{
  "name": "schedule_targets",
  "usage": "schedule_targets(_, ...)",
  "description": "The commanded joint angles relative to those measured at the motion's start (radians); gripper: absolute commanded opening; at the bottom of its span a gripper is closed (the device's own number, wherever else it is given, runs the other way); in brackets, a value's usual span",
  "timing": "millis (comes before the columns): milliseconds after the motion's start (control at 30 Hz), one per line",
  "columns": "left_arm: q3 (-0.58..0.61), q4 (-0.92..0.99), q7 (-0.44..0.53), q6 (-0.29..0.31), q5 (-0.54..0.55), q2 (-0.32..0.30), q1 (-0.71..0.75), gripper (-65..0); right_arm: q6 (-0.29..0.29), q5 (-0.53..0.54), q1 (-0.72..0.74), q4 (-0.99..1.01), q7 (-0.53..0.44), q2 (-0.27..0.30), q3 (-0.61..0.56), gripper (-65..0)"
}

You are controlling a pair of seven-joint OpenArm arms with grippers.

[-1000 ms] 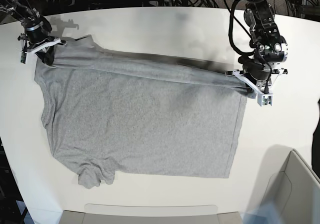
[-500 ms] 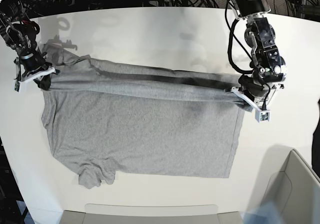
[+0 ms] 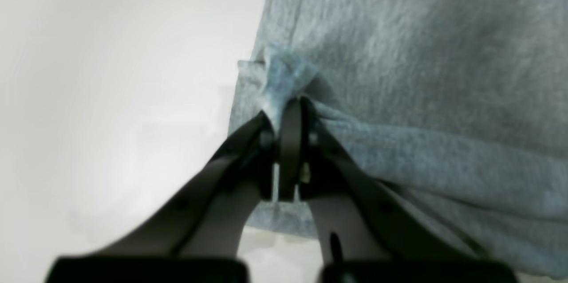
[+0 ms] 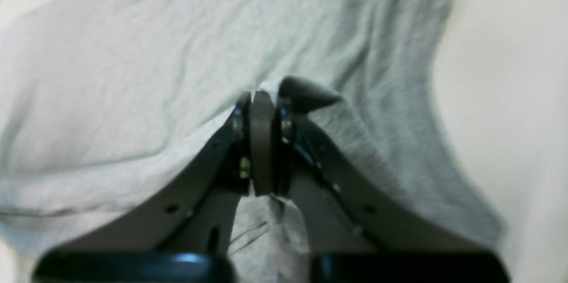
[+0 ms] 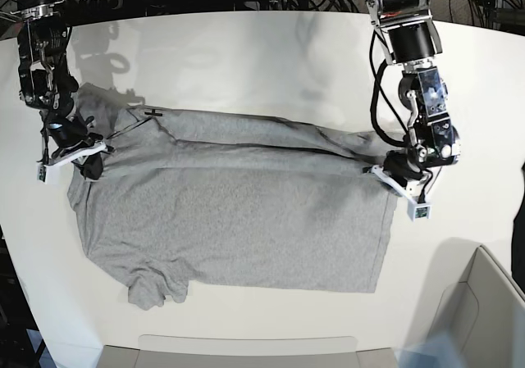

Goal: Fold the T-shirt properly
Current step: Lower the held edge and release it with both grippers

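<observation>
Left hand (image 5: 396,171): I see it clenched on the T-shirt (image 5: 238,212) at 3 o'clock.
Right hand (image 5: 80,151): clenched on the cloth at 9 o'clock.

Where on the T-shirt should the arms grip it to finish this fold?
Keep the far long edge of the T-shirt, pinched at each end from the outer sides, as the left gripper and right gripper do; that edge is already doubled over, spanning both.
</observation>
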State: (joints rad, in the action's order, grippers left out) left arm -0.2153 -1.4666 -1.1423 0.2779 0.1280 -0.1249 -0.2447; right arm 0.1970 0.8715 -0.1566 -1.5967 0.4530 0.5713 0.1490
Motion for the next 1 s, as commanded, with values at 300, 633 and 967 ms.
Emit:
schedule_targets(300, 0.021, 0.136, 0.129, 0.007, -0.081, -0.006, -0.101, -65.0, -0.143, -0.252, 0.142, 0.011, 0.108, -0.11, 0.156, -65.0)
schedule_targets(633, 0.05, 0.249, 0.232, 0.004, -0.081, -0.006, -0.121, -65.0, -0.198, -0.314, 0.193, 0.115, 0.105, -0.138, 0.188, -65.0)
schedule_targets(967, 0.055, 0.292, 0.236, 0.008, -0.081, -0.006, -0.143, -45.9, -0.198, -0.314, 0.237, 0.177, 0.106, -0.138, 0.188, -57.4)
